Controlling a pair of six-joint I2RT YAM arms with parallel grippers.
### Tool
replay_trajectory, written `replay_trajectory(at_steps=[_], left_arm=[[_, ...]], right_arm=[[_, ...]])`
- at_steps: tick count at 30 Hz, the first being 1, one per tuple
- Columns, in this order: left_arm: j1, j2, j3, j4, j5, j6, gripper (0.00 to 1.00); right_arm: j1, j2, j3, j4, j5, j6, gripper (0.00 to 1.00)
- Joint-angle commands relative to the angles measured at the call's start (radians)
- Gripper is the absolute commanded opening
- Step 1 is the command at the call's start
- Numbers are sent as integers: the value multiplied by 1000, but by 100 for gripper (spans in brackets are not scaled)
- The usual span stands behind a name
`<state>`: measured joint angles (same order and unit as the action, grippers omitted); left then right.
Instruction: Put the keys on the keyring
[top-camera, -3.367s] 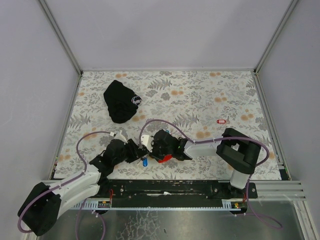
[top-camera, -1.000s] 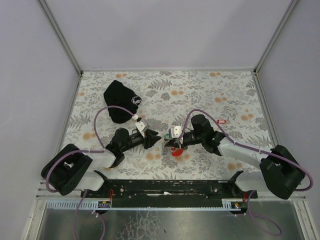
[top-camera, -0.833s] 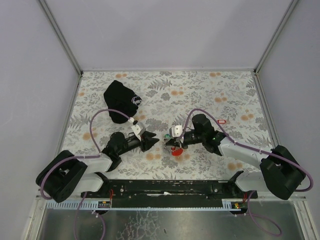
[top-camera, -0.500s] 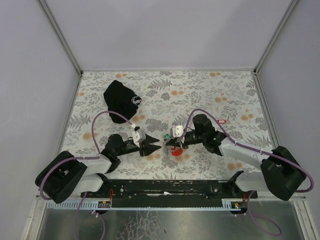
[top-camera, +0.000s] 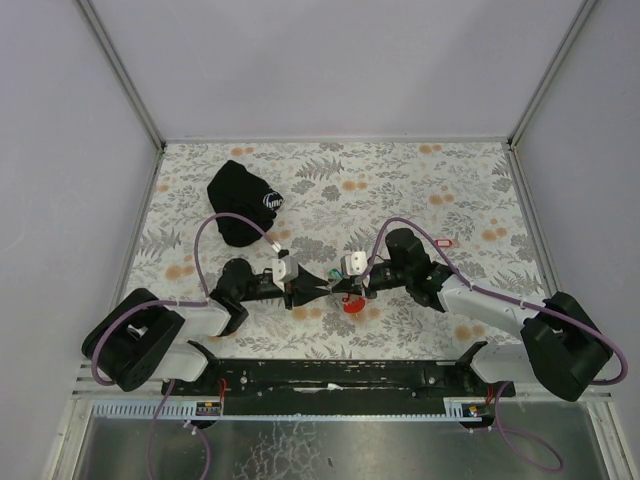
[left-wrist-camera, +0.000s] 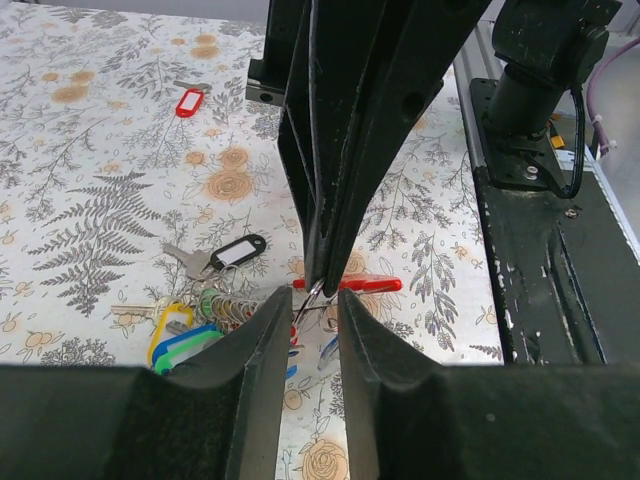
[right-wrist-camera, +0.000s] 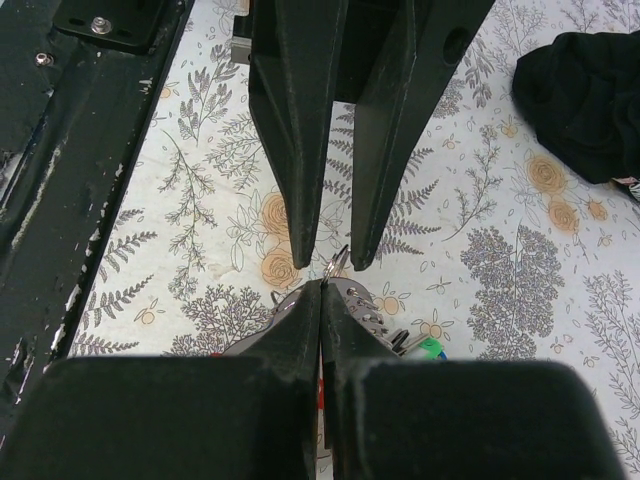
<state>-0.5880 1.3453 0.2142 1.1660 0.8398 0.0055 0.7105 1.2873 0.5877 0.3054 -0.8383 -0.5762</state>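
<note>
With the right claw (right-wrist-camera: 320, 288) pressed together on what looks like the keyring (right-wrist-camera: 338, 263) (the bunched keys (left-wrist-camera: 205, 315) hang from it in the air), the left claw (left-wrist-camera: 310, 300), narrowly spread around that wire, should close gently and squarely, without twisting.

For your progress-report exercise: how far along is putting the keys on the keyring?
Done: several tagged keys sit bunched on the keyring. In hand: right pincer shut on the keyring, left pincer open around it. Remaining: red-tagged key and black-tagged key lie loose.
</note>
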Motion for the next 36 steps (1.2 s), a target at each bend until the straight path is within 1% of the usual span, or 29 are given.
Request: replay_trajectory(at_steps=[1, 7, 9, 12, 15, 17, 19, 21, 26, 28, 31, 33, 36], left_arm=[[4, 14, 30, 36, 29, 35, 23], [4, 8, 41, -47, -2, 73, 23], [5, 7, 45, -64, -14, 78, 22], [4, 14, 53, -66, -6, 71, 15], [4, 9, 58, -73, 15, 63, 1], [4, -7, 62, -106, 13, 63, 0], [4, -40, 79, -184, -5, 67, 0], [-3, -87, 104, -305, -39, 92, 0], [-64, -191, 199, -608, -226, 173, 0], [-97, -216, 238, -705, -294, 197, 0], [-154, -233, 297, -839, -418, 235, 0], [-206, -229, 340, -927, -495, 254, 0], [-253, -225, 386, -1016, -575, 275, 0]], right_arm=[[-8, -35, 8, 61, -48, -16, 0], [-8, -41, 4, 61, -42, -16, 0], [-8, -43, 3, 64, -42, -16, 0], [-8, -45, 2, 63, -44, -16, 0], [-9, -46, 2, 60, -43, -13, 0], [-8, -51, 0, 55, -32, -11, 0], [-8, -60, 0, 51, -16, -7, 4], [-8, -75, -5, 48, 10, 6, 12], [-8, -141, -55, 100, 111, 67, 30], [-8, -171, -80, 131, 157, 86, 35], [-8, -211, -106, 166, 218, 92, 39], [-8, -219, -112, 185, 247, 96, 40], [-8, -218, -119, 208, 281, 99, 40]])
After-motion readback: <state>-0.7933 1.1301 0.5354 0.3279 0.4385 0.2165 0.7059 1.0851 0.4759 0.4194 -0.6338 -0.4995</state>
